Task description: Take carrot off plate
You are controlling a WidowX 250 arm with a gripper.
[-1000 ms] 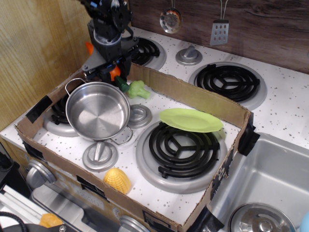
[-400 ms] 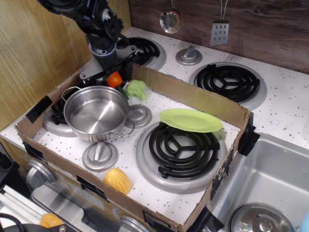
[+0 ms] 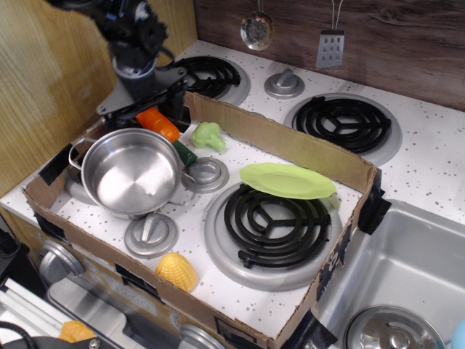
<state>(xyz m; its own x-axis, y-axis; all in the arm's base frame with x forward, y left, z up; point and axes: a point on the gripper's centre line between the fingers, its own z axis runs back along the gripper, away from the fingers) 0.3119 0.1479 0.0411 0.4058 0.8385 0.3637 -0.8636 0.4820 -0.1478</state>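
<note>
Observation.image is your only view, so read everything from it. Your carrot (image 3: 158, 124) is not on the plate (image 3: 288, 181): it lies at the back left of the cardboard tray (image 3: 290, 142), its orange body slanting down toward the pot (image 3: 131, 171), its dark green stem end tucked against the pot's rim. The plate sits well apart from it, to the right, resting tilted on the edge of the front burner (image 3: 276, 220) with nothing on it.

Your end effector (image 3: 142, 91) hangs just above and behind the carrot's upper end, over the tray's back wall. The dark hardware blocks the fingers, so you cannot tell whether they are parted or pressed on the carrot; the carrot's top end disappears close under the tool, and contact there is not clear either way.

Judging by how things lie, the main part of the job looks done: the carrot is clear of the plate and far from it. What may be left is letting go, if you are holding it at all, and lifting the arm away without dragging the carrot or knocking the pot, which sits touching or nearly touching it.

Broccoli (image 3: 208, 136) lies just right of the carrot, and corn (image 3: 176, 271) sits at the tray's front edge; neither needs handling. Everything rests on the speckled counter (image 3: 429, 156).
</note>
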